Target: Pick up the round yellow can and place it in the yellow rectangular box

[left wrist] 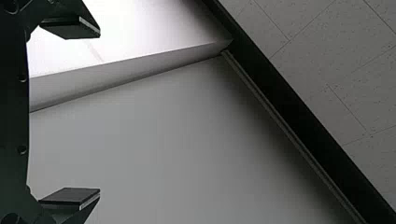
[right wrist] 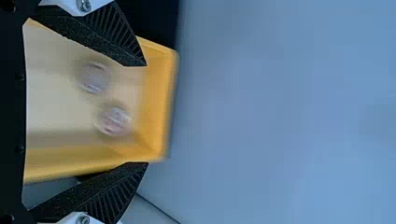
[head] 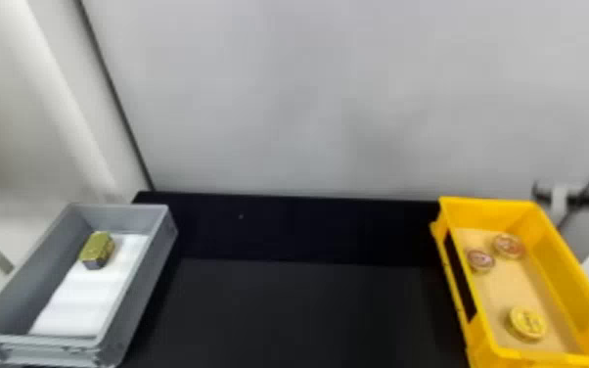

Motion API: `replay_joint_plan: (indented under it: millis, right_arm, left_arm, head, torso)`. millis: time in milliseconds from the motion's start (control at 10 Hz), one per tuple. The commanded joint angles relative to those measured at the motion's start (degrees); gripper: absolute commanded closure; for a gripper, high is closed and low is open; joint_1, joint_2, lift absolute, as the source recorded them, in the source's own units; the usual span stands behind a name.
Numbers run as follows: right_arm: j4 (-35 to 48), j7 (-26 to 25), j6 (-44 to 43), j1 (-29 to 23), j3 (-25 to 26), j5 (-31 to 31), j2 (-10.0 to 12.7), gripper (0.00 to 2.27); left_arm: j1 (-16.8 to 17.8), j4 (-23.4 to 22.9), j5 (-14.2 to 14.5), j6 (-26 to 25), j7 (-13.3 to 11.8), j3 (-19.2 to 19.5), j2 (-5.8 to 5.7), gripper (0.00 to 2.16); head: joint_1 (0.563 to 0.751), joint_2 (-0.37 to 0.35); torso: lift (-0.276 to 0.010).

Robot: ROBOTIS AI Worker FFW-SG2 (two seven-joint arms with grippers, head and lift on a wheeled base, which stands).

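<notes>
The round yellow can [head: 527, 323] is seen in the yellow box [head: 567, 274], on its tan bottom at the end nearer the robot. Two reddish-topped tins [head: 509, 245] are set close together toward the far end of the same box. The right claw [head: 543, 195] is seen blurred at the head view's right edge; in the right wrist view, the two fingers of the right claw [right wrist: 146, 114] are held apart, with nothing gripped between them, and the yellow box and both tins are seen beyond. The fingers of the left claw [left wrist: 99, 112] are likewise held wide apart and empty, before a pale wall [left wrist: 154, 149]. On the robot's left, a greenish-yellow block [head: 97, 249] is held in the grey box [head: 144, 293], partly on a white sheet [head: 85, 303]. The black surface [head: 298, 313] is seen between the boxes.
</notes>
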State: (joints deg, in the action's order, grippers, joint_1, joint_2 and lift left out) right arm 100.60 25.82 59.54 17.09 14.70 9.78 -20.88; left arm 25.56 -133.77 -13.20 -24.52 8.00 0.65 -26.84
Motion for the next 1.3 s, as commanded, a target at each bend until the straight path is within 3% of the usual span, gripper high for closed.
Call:
replay_joint_plan:
  millis: [0, 100, 300, 600, 900, 1200]
  right_arm:
    - [20.2, -13.5, -2.4, 2.5, -2.9, 1.8, 0.0, 0.05]
    - [27.0, -24.1, -7.1, 2.4, -6.5, 4.8, 0.1, 0.08]
    - [32.8, -31.8, -18.3, 4.6, -9.9, 7.7, 0.2, 0.11]
    - [34.2, -32.8, -23.3, 12.9, -13.7, 7.5, -3.1, 0.11]
    - [33.8, -33.7, -28.4, 22.1, -19.1, 7.3, -6.7, 0.11]
    - [33.3, -34.2, -30.9, 23.6, -21.0, 7.3, -7.1, 0.11]
  left_arm:
    - [-0.2, 0.0, 0.0, -0.1, 0.0, -0.1, 0.29, 0.09]
    - [-0.2, 0.0, 0.0, -0.2, 0.1, 0.2, 0.29, 0.09]
    - [-0.5, 0.0, 0.0, -0.3, 0.3, 0.6, 0.37, 0.09]
    - [-2.3, -1.0, 0.0, -0.3, 0.7, 3.0, 0.20, 0.09]
    - [-3.7, -2.2, 0.0, -0.3, 1.1, 5.4, -1.65, 0.09]
    - [-4.0, -2.6, 0.0, -0.3, 1.1, 5.6, -2.09, 0.09]
  head:
    - [0.663, 0.054]
    - [0.663, 0.054]
    - [0.663, 0.054]
    - [0.663, 0.054]
    - [0.663, 0.054]
    - [0.663, 0.054]
  torso:
    - [-0.010]
    - [-0.010]
    - [-0.010]
    - [-0.010]
    - [-0.010]
    - [-0.010]
